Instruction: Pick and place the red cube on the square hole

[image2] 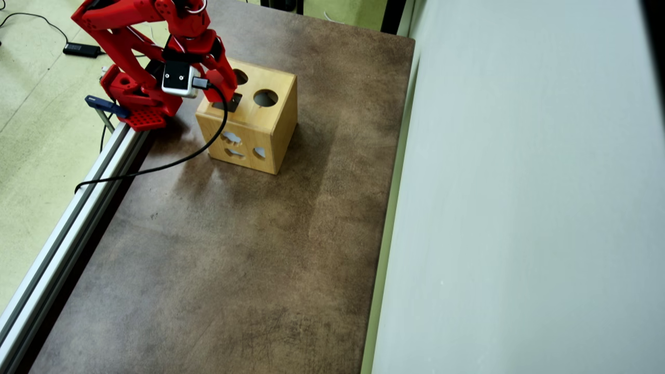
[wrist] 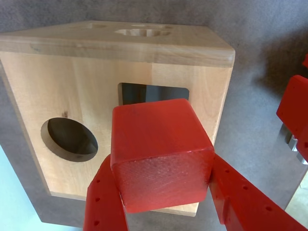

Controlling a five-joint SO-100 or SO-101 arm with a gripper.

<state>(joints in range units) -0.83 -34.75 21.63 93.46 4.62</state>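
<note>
Your jaws pinch the red cube [wrist: 161, 154] between both red fingers [wrist: 103, 202] of the gripper [wrist: 163, 192]. Cube hangs over the wooden box [wrist: 91, 96], covering the square hole's [wrist: 144, 92] 6 o'clock edge. Overhead, your arm [image2: 156, 31] reaches from 10 o'clock, wrist bent down over the box.

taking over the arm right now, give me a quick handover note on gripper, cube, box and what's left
Gripper: shut on the red cube, one finger on each side of it in the wrist view.
Red cube: lifted, held above the wooden box, just in front of the square hole in the wrist view and covering its lower part.
Box: stands on the brown table near the arm's base; a round hole is on the same face as the square hole.
Done: cube picked up and carried to the box.
Left: line the cube up over the square hole, lower it and release. The alignment is hard to judge from these views.
</note>
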